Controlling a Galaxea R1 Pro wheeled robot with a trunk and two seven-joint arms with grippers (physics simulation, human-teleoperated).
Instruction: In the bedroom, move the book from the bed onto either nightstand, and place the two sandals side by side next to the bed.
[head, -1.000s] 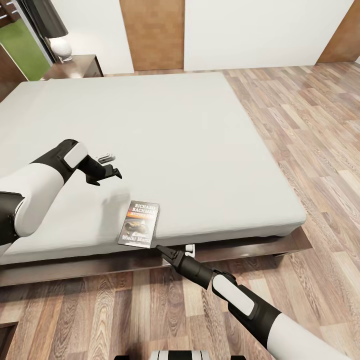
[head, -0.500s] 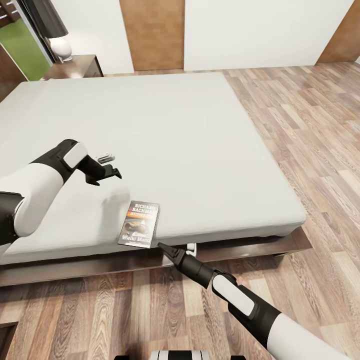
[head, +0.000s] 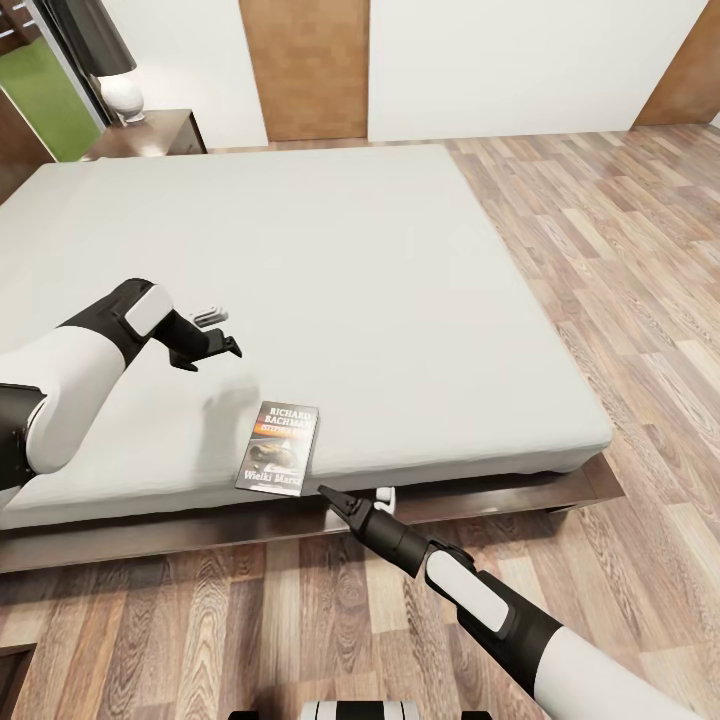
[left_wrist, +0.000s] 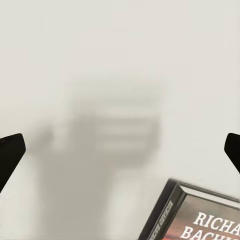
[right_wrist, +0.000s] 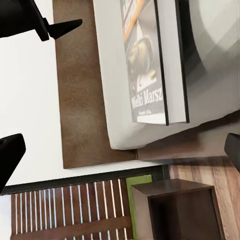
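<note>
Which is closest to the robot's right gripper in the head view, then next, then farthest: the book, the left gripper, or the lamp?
From the right gripper:
1. Book, on the mattress edge beside it.
2. Left gripper, over the mattress.
3. Lamp, on the far nightstand.

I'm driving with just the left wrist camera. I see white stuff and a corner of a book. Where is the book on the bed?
Observer: The book lies flat at the near edge of the bed, close to the wooden frame.
Operator: Where's my other hand?
Observer: The right gripper is down by that near edge, just beside the book's lower corner, not touching it.
Operator: Is my left hand on the book?
Observer: No. The left gripper hangs above the mattress, open, a little beyond the book and to its left.
Operator: Is there a table to put it on?
Observer: A nightstand with a lamp stands at the bed's far left corner.
</note>
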